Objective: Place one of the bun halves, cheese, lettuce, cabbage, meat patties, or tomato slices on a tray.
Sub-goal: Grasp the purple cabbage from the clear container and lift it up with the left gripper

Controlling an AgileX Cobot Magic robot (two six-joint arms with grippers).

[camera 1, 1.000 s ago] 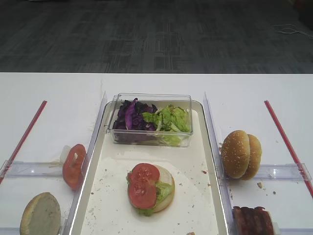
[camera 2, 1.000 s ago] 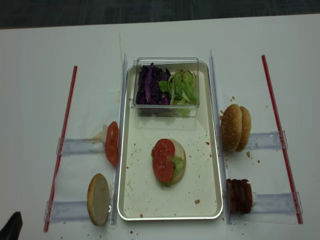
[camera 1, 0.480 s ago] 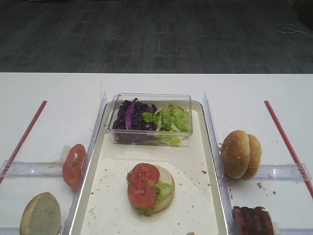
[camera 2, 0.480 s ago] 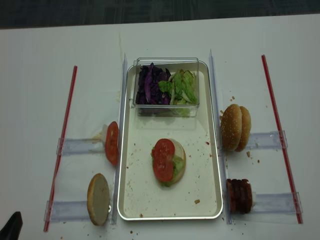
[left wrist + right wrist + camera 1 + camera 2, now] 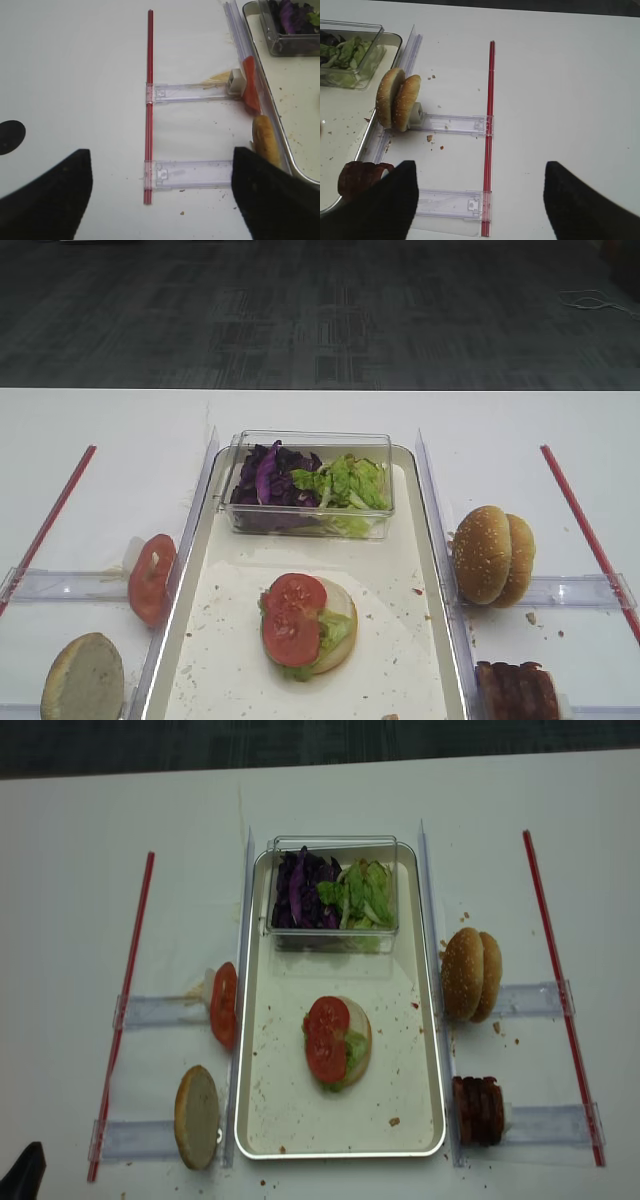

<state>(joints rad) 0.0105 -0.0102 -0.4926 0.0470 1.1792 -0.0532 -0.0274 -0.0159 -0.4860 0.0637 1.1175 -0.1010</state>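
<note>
The cream tray [image 5: 400, 570] [image 5: 405, 1070] holds a pale bun half [image 5: 340, 615] stacked with lettuce [image 5: 335, 628] and two tomato slices [image 5: 292, 622]. Purple cabbage [image 5: 262, 480] and more lettuce [image 5: 345, 480] fill a clear tub at the tray's far end. Left of the tray stand a tomato slice [image 5: 150, 578] [image 5: 250, 90] and a bun half [image 5: 83, 678] [image 5: 265, 140]. On the right are sesame bun halves [image 5: 492, 555] [image 5: 397, 100] and meat patties [image 5: 515, 690] [image 5: 362, 177]. Cheese is out of view. My left gripper [image 5: 162, 200] and right gripper [image 5: 477, 205] hang open over bare table, both empty.
The clear tub [image 5: 310, 525] sits inside the tray. Clear plastic racks [image 5: 70, 585] [image 5: 585, 590] and red strips [image 5: 50, 515] [image 5: 585, 525] flank the tray on the white table. A dark bit of the left arm [image 5: 22, 1178] shows at the near left corner.
</note>
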